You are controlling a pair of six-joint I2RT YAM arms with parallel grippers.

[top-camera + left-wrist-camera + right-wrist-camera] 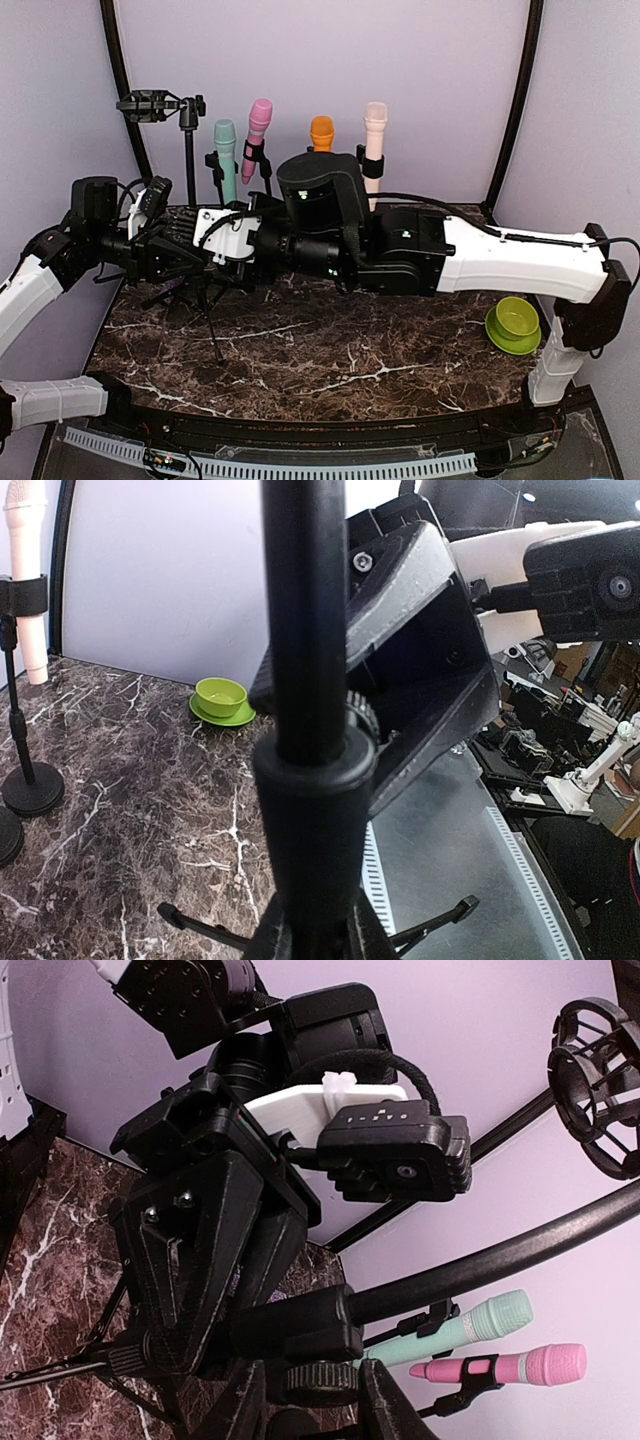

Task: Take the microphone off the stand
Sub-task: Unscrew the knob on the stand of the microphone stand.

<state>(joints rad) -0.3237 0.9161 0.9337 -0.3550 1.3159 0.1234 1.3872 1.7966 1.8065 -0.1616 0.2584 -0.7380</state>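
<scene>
The left hand point(318, 932) clamps the pole of the tripod stand point(190, 160) near the table's point(300, 350) left edge, the right hand point(318, 1402) straddles its collar point(320, 1325), grip impossible to tell, and four microphones point(259, 125) stand clipped upright along the far edge.

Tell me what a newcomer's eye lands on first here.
The white-and-black left arm and right arm meet over the left of the dark marble table, crowding a black tripod stand. Behind them, against the lilac wall, stands a bright row: teal microphone, pink microphone, orange microphone and cream microphone. A lime-green bowl on a saucer sits alone near the table's right edge.
</scene>
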